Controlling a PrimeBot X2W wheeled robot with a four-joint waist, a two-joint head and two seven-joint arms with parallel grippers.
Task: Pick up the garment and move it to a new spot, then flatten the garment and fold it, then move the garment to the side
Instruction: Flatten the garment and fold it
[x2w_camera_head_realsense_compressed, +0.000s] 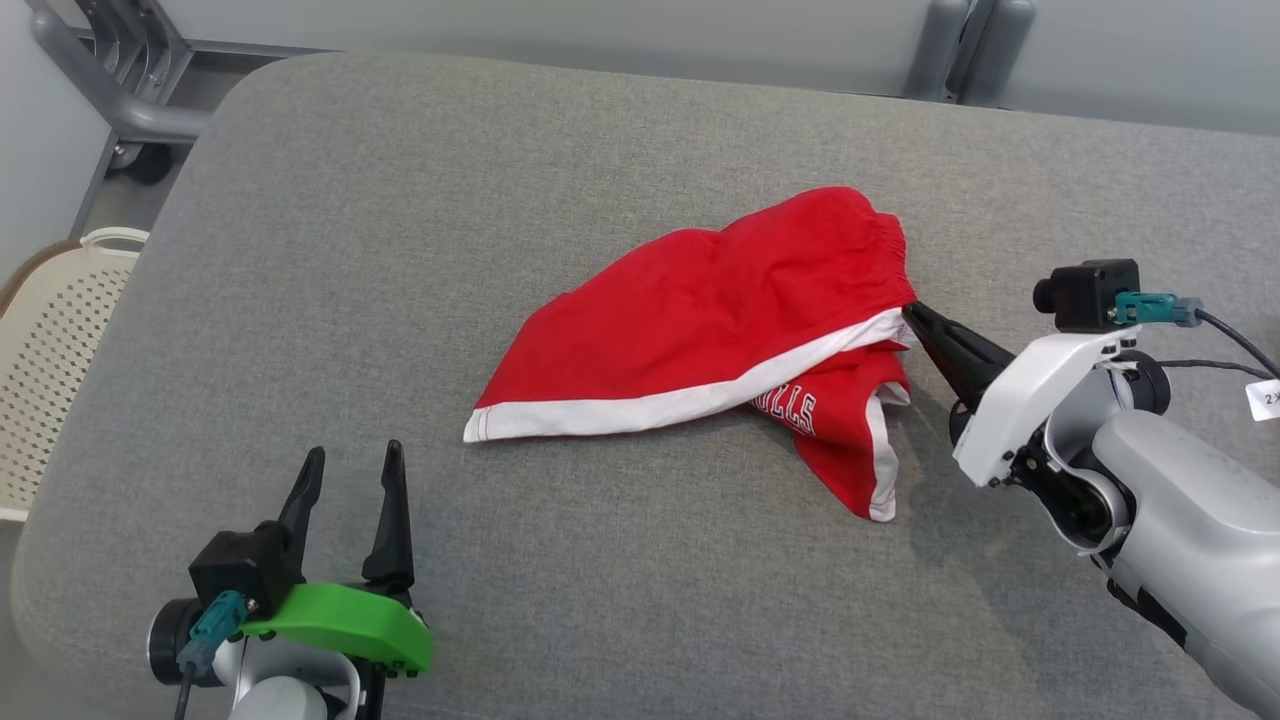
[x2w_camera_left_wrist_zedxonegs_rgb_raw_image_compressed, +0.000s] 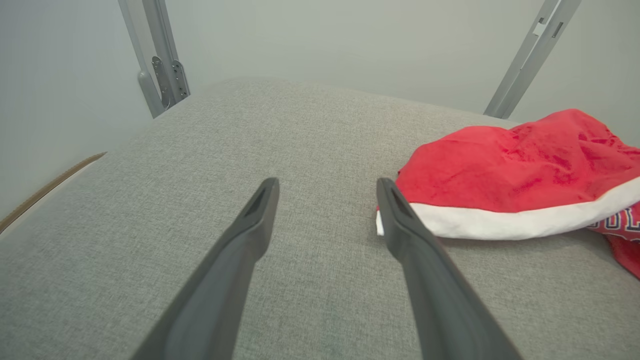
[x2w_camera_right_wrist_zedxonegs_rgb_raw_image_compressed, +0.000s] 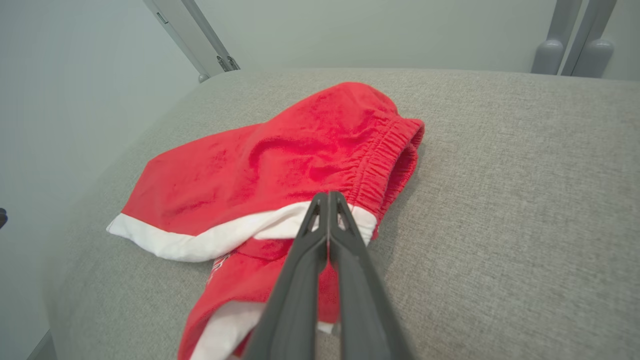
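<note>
Left gripper (x2w_camera_head_realsense_compressed: 355, 452): nearest the robot, fingers spread wide, holding nothing, well apart from the cloth.
Right gripper (x2w_camera_head_realsense_compressed: 912, 310): fingers pressed together on the garment's (x2w_camera_head_realsense_compressed: 700, 310) right edge, at the white trim just beside the elastic waistband.
Step in hand: judged to be the first pick-up, with the grip just taken.
Next move: likely opening the right gripper at the same edge to re-take the grip; a thin pinch could slip.
Garment position: mid-surface on the grey padded top (x2w_camera_head_realsense_compressed: 400, 250).
Garment look: red shorts, white-banded hems, crumpled, one leg tucked under with lettering showing.
</note>
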